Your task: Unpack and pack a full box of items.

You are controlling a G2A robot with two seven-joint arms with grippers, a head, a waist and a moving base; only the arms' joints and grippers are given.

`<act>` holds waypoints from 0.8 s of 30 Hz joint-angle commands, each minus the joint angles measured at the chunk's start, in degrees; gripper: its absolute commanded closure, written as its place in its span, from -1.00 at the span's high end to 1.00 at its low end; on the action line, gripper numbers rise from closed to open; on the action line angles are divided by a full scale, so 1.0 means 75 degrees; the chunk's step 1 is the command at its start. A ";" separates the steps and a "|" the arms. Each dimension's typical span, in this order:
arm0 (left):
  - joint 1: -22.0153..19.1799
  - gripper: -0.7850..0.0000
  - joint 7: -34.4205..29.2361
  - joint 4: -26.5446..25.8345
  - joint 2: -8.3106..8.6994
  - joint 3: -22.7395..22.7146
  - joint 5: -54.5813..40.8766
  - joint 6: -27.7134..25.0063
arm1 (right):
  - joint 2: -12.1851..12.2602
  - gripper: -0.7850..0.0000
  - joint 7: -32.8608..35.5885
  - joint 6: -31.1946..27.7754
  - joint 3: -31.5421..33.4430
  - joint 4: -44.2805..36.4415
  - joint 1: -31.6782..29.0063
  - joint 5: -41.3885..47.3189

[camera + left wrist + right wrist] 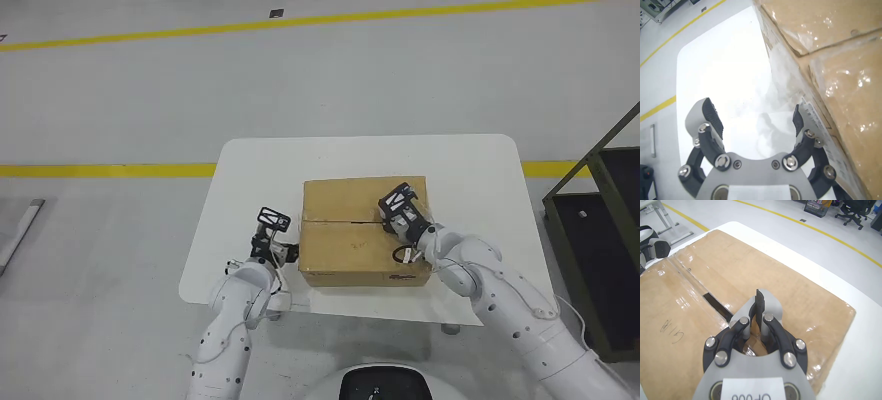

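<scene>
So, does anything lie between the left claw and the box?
Nothing. In the left wrist view the open left claw has one finger close against the box side; only white table shows between its fingers.

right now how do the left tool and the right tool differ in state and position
The left tool is open; the right tool is shut. The left tool sits beside the side wall of the box, over the table; the right tool is over the box's top, near the gap in its taped seam. Both share the same black-and-silver two-finger build.
</scene>
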 commanded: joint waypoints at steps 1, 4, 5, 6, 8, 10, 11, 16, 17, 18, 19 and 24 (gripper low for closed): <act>-0.0049 1.00 0.0142 0.0013 -0.0007 0.0013 -0.0131 0.0015 | 0.0001 -1.00 0.0006 -0.0019 0.0020 -0.0029 -0.0019 -0.0021; -0.0080 1.00 0.0296 0.0014 -0.0001 0.0022 -0.0152 -0.0008 | 0.0002 -1.00 0.0024 -0.0046 0.0058 -0.0063 -0.0050 -0.0038; -0.0087 1.00 0.0323 0.0020 0.0001 0.0024 -0.0157 -0.0014 | 0.0001 -1.00 0.0029 -0.0052 0.0069 -0.0072 -0.0059 -0.0043; -0.0099 1.00 0.0318 0.0032 0.0003 0.0029 -0.0162 -0.0015 | 0.0001 -1.00 0.0033 -0.0057 0.0077 -0.0080 -0.0067 -0.0048; -0.0133 1.00 0.0406 0.0035 -0.0004 0.0043 -0.0235 0.0043 | -0.0001 -1.00 0.0040 -0.0066 0.0094 -0.0095 -0.0083 -0.0058; -0.0178 1.00 0.0480 0.0022 -0.0011 0.0064 -0.0280 0.0115 | -0.0002 -1.00 0.0045 -0.0074 0.0112 -0.0111 -0.0101 -0.0068; -0.0203 1.00 0.0510 0.0007 -0.0015 0.0075 -0.0285 0.0175 | -0.0003 -1.00 0.0055 -0.0071 0.0124 -0.0116 -0.0112 -0.0064; -0.0294 1.00 0.0666 -0.0077 -0.0048 0.0084 -0.0577 0.0502 | -0.0008 -1.00 0.0084 -0.0069 0.0170 -0.0157 -0.0150 -0.0075; -0.0302 1.00 0.0668 -0.0100 -0.0056 0.0077 -0.0683 0.0555 | -0.0009 -1.00 0.0089 -0.0073 0.0179 -0.0166 -0.0157 -0.0079; -0.0318 1.00 0.0667 -0.0142 -0.0059 0.0070 -0.0726 0.0596 | -0.0009 -1.00 0.0090 -0.0077 0.0189 -0.0175 -0.0160 -0.0086; -0.0329 1.00 0.0678 -0.0182 -0.0058 0.0067 -0.0713 0.0637 | -0.0009 -1.00 0.0087 -0.0071 0.0203 -0.0179 -0.0165 -0.0094; -0.0344 1.00 0.0662 -0.0274 -0.0062 0.0034 -0.0765 0.0854 | -0.0015 -1.00 0.0092 -0.0080 0.0254 -0.0219 -0.0180 -0.0082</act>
